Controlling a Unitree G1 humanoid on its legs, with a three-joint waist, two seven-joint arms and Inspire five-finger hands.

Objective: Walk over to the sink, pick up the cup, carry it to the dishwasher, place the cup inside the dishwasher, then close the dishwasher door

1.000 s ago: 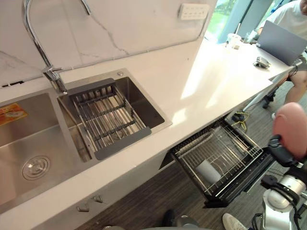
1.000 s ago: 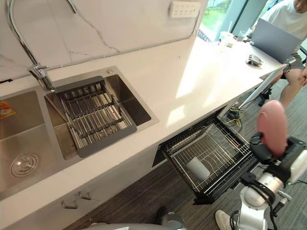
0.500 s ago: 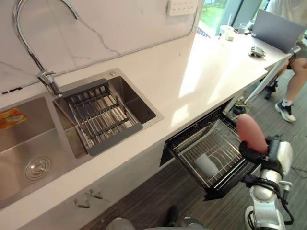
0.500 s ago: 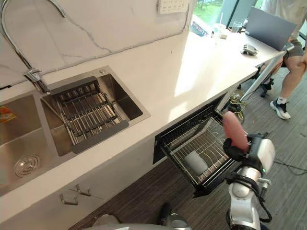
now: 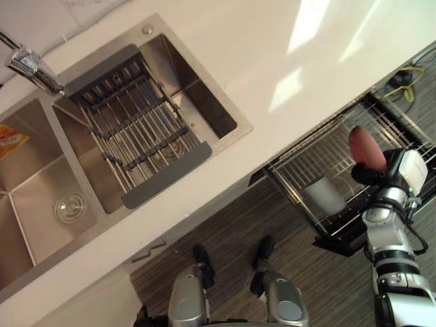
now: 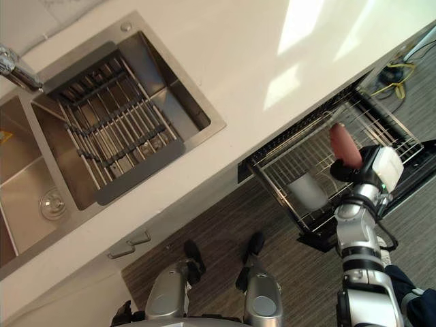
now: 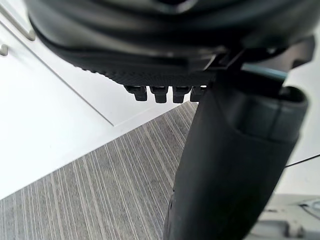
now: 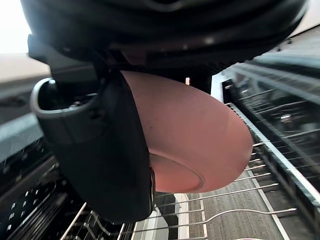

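Note:
My right hand (image 5: 373, 176) is shut on a pink bowl (image 5: 364, 146), which it holds tilted just above the right part of the pulled-out dishwasher rack (image 5: 297, 162). In the right wrist view the thumb (image 8: 102, 160) presses the pink bowl (image 8: 200, 145) with the rack's wires (image 8: 235, 192) right behind it. A pale grey cup (image 5: 325, 195) lies in the rack, left of my hand. My left hand (image 7: 235, 165) hangs over the striped floor, fingers relaxed and holding nothing.
The white counter (image 5: 306, 41) runs above the dishwasher. At the left is the steel sink (image 5: 204, 102) with a wire drying rack (image 5: 129, 133) and a faucet (image 5: 30, 65). The dark dishwasher door (image 6: 417, 170) lies open at the right; cables (image 5: 405, 75) lie beyond.
The camera has tipped downward and turned. My right hand has come down and in with the pink bowl, from beside the dishwasher to just over its rack.

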